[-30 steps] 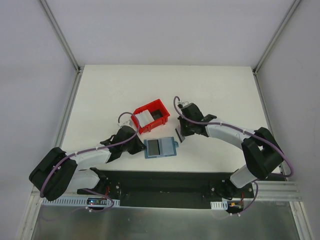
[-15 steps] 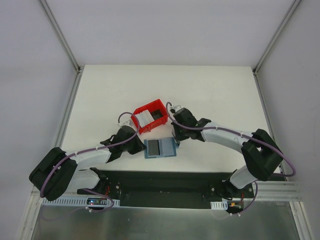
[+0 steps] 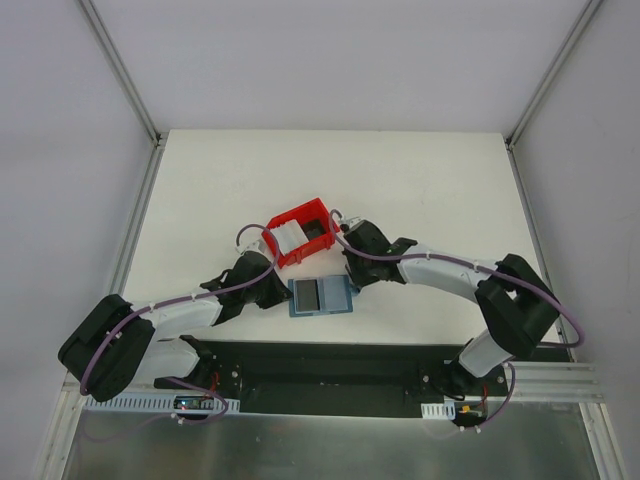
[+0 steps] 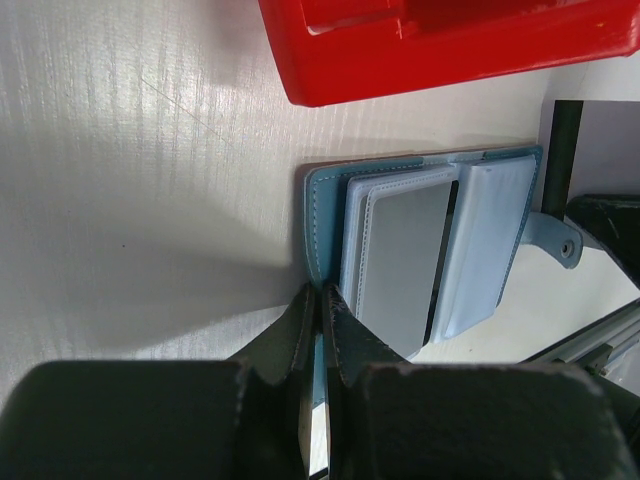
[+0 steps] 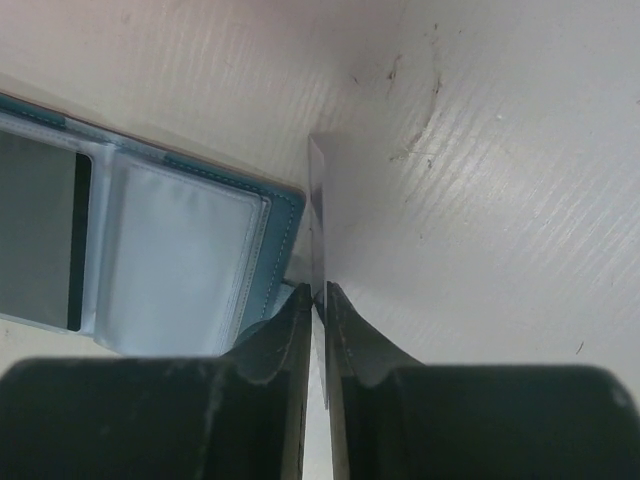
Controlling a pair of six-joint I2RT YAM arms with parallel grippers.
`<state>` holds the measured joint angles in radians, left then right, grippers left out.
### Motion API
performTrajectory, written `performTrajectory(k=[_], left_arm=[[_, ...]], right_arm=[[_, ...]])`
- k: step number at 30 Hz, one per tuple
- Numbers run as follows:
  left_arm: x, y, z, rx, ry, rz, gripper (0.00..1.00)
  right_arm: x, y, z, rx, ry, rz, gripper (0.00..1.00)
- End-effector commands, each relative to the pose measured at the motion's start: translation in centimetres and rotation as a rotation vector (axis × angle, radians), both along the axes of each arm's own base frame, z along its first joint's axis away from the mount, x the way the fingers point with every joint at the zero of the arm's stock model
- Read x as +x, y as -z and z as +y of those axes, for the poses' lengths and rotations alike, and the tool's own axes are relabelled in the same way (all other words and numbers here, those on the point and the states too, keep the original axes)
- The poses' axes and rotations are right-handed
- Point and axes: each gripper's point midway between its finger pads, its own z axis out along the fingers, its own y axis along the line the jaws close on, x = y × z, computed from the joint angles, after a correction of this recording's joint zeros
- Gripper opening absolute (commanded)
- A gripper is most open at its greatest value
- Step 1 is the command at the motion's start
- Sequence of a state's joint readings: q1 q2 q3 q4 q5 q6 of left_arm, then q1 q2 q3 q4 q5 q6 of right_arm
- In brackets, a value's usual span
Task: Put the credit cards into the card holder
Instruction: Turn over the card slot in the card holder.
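The teal-blue card holder [image 3: 321,296] lies open on the table below the red bin; a grey card sits in its left pocket [image 4: 398,265]. My left gripper [image 4: 320,300] is shut on the card holder's left cover edge. My right gripper [image 5: 317,297] is shut on a thin white credit card [image 5: 319,215], held edge-on just beside the card holder's right edge [image 5: 285,225]. In the top view the right gripper [image 3: 352,282] is at the holder's right side. More white cards [image 3: 289,236] stand in the red bin.
A red plastic bin [image 3: 316,217] stands just behind the card holder, close to both grippers; it also shows in the left wrist view [image 4: 440,50]. The black base plate [image 3: 320,365] runs along the table's near edge.
My right gripper has moved left and down with the card, from right of the card holder to its right edge. The left arm has not moved.
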<state>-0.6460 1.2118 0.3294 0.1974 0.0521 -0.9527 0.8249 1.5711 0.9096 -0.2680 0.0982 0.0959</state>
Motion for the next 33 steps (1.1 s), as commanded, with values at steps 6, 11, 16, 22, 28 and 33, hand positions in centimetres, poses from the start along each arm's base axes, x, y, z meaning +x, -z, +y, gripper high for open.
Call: performTrajectory(k=[6, 11, 16, 22, 28, 33], left_arm=[[-2.2, 2.8, 2.3, 0.115, 0.012, 0.104, 0.00], [-2.2, 2.9, 2.4, 0.117, 0.008, 0.107, 0.00], [-2.3, 3.0, 2.4, 0.120, 0.015, 0.110, 0.00], [-2.4, 3.0, 2.3, 0.119, 0.016, 0.116, 0.00], [-2.3, 2.7, 2.2, 0.109, 0.020, 0.101, 0.00], [-2.3, 2.4, 2.0, 0.096, 0.023, 0.101, 0.00]], right_arm=[[1.9, -1.6, 1.5, -0.002, -0.013, -0.043, 0.18], [2.6, -1.7, 1.8, -0.004, -0.017, -0.037, 0.18], [2.5, -1.3, 1.5, -0.018, -0.013, -0.020, 0.03], [2.6, -2.8, 0.5, -0.023, 0.009, -0.065, 0.01], [1.5, -7.4, 0.7, 0.121, 0.041, -0.103, 0.00], [-1.4, -7.5, 3.0, 0.286, 0.081, -0.011, 0.00]])
